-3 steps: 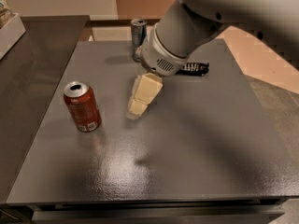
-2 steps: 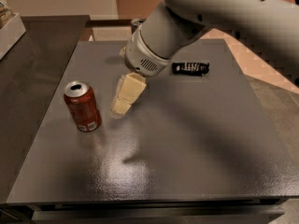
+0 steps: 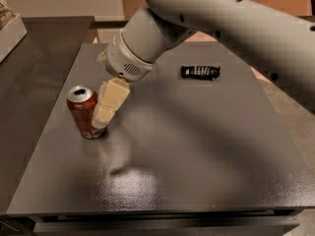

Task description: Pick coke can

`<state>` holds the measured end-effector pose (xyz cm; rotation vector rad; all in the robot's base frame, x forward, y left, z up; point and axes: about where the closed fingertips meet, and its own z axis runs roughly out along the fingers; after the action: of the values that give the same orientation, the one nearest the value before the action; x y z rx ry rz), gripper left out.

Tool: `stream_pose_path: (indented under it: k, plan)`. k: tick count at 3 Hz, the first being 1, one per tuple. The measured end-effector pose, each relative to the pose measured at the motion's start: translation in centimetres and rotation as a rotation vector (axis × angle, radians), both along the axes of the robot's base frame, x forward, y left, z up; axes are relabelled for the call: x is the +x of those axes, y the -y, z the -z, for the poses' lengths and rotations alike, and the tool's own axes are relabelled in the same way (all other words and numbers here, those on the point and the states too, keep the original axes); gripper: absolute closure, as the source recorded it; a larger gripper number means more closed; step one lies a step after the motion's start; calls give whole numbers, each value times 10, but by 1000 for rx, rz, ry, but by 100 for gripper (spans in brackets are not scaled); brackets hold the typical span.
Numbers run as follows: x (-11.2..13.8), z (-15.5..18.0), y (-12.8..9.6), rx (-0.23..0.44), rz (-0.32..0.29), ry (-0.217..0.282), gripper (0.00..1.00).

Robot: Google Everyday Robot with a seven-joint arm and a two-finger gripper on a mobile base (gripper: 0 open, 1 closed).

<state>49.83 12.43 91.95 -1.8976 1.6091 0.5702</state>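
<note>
The coke can (image 3: 82,113), short and red with a silver top, stands upright on the left part of the dark grey table (image 3: 197,156). My gripper (image 3: 109,104), cream-coloured and pointing down, hangs from the big white arm (image 3: 197,18) at the can's right side. It overlaps the can's right edge in this view. Whether it touches the can does not show.
A small black packet (image 3: 199,72) lies on the far right part of the table. A dark counter (image 3: 29,63) runs along the left, with a white box (image 3: 10,31) on it. The arm covers the table's far middle.
The arm has swung left. The gripper has gone from the table's middle to right beside the coke can. The slim can at the back is now behind the arm.
</note>
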Motion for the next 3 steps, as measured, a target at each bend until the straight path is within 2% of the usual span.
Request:
stream_pose_path:
  k: [1,2,3]
  plan:
    - [-5,5,-17,-3,-51,-2,0]
    - [-5,13,-24,-19,-70,-14,0]
    - [-2,21,-24,-45,-73,-36,19]
